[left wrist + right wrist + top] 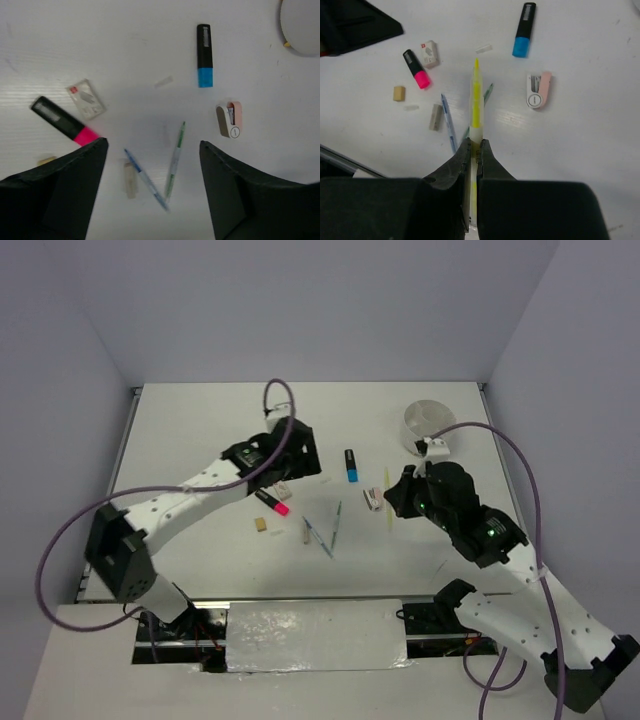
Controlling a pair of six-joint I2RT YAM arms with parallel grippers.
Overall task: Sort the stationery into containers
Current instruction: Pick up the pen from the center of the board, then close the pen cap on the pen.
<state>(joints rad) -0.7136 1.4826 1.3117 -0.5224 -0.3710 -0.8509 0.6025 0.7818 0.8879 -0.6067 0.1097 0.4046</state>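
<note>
My right gripper (475, 145) is shut on the thin yellow stick (477, 100), which pokes out ahead of the jaws; from above the stick (387, 508) shows just left of that gripper (400, 495). My left gripper (152, 145) hovers open and holds nothing, above a blue pen (145, 180), a green pen (175, 162) and a pale eraser (130, 180). On the table lie a pink highlighter (65, 121), a blue highlighter (204, 56), a white eraser (86, 98) and a tan eraser (399, 93). The white bowl (428, 420) stands at the far right.
A small pink-and-white stapler-like item (229, 119) lies between the pens and the bowl. A short clear cap (483, 49) lies near the blue highlighter. Walls close in the table at the back and both sides.
</note>
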